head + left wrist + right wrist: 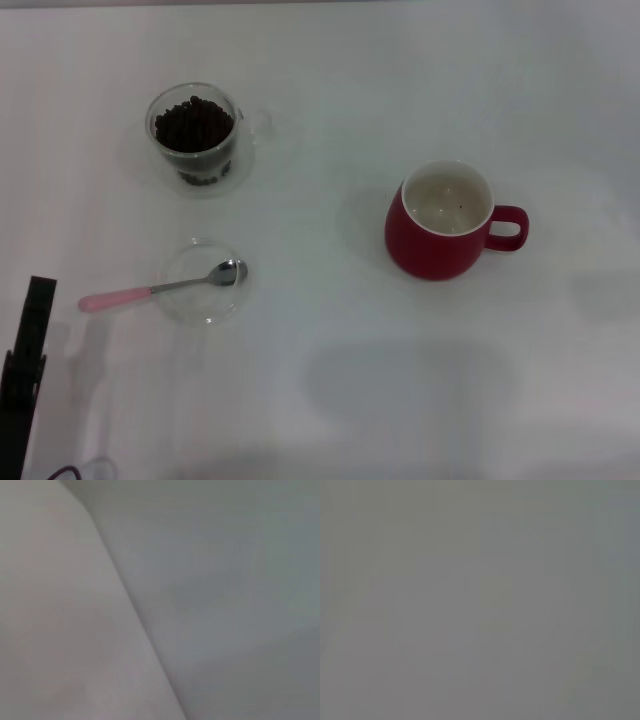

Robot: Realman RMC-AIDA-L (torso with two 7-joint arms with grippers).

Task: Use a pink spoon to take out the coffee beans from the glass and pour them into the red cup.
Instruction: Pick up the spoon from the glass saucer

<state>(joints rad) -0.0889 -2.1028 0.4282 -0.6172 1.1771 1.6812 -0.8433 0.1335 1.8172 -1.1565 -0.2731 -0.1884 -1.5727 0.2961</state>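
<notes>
We are looking down on a plain white table point(330, 400), and nothing has been picked up yet. The small teaspoon with the slim pale-pink handle and shiny metal bowl, our pink spoon point(165, 287), lies at near left, its bowl resting in a shallow clear glass dish point(203, 282) and its handle sticking out over the rim toward the left. Beyond it, at far left, stands the clear double-walled glass point(198, 138) with its small side handle pointing right, heaped with dark roasted coffee beans point(193, 123). Well apart, right of centre, sits the rounded deep-red cup point(444, 222), white inside and, as far as we can see, holding no heap of beans, its loop handle on the right.

The left gripper point(25, 375) shows only as a dark bar at the near left edge, and we cannot tell whether it is released or clenched. The right gripper is out of sight; both wrist views show nothing but blank grey.

We judge the spoon light, stiff and slick at the metal neck, so the pink handle end clear of the dish looks the place to pinch. The dish is light and fragile, likely to skid if nudged.
</notes>
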